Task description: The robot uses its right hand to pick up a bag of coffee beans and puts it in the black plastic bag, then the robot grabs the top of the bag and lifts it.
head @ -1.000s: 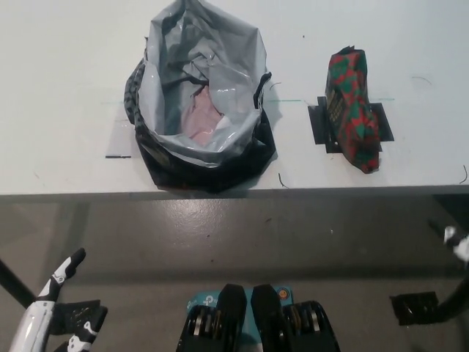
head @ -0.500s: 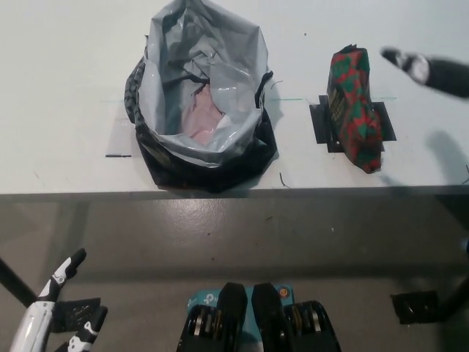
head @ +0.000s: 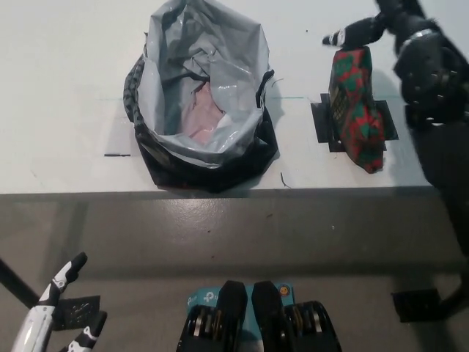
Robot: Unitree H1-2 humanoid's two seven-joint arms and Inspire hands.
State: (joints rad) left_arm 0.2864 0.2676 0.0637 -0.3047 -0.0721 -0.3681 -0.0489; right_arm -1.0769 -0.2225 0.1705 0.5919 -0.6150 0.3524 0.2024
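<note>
Black right hand (head: 381, 26) spread open, empty, over far end of coffee bag (head: 355, 110) lying on counter (head: 66, 59) right of black plastic bag (head: 201, 95); white left hand (head: 55, 315) low, open

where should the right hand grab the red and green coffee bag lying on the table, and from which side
Likely across the middle of the coffee bag, coming in level from the right side. It lies flat on black tape, long axis running away from the table edge, so its narrow width is what the fingers can span. The right hand is at the bag's far end, and the plastic bag stands well clear. The left hand rests low.
</note>
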